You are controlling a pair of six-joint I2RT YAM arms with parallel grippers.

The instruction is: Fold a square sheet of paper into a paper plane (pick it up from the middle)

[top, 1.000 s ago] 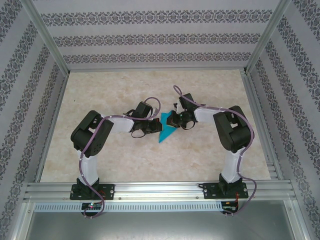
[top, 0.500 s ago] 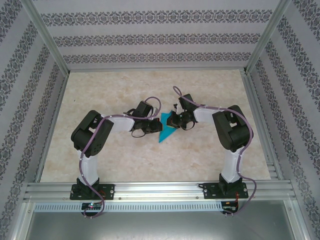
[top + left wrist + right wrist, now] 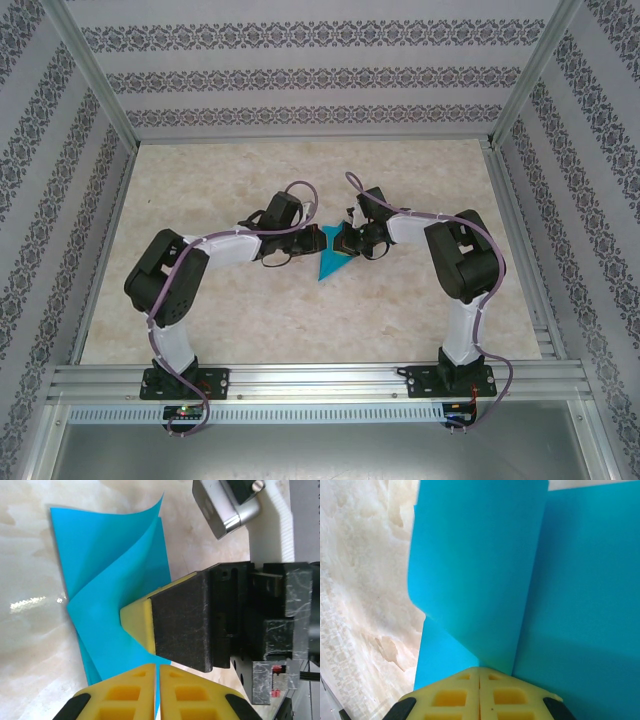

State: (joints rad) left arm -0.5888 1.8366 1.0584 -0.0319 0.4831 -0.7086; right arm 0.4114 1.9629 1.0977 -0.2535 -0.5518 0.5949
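The square sheet of paper (image 3: 327, 262) is a creased teal shape lying at the table's middle between both grippers. My left gripper (image 3: 304, 250) is at its left edge. In the left wrist view its yellow fingers (image 3: 125, 690) stand together over the paper (image 3: 110, 570), with a hairline slit between them showing teal. My right gripper (image 3: 341, 244) is shut with its tip set on the paper's fold. Its yellow fingertip (image 3: 136, 622) sits where the creases meet. In the right wrist view a flap of the paper (image 3: 480, 570) rises from the closed tips of the right gripper (image 3: 480, 672).
The pale marble tabletop (image 3: 230, 310) spreads around the paper. Metal frame posts and patterned walls (image 3: 320, 75) enclose the table. An aluminium rail (image 3: 320, 380) runs along the near edge by the arm bases.
My left arm's elbow has swung out to the left and its gripper has shifted slightly away from the near edge. The paper looks narrower. The right arm has stayed put.
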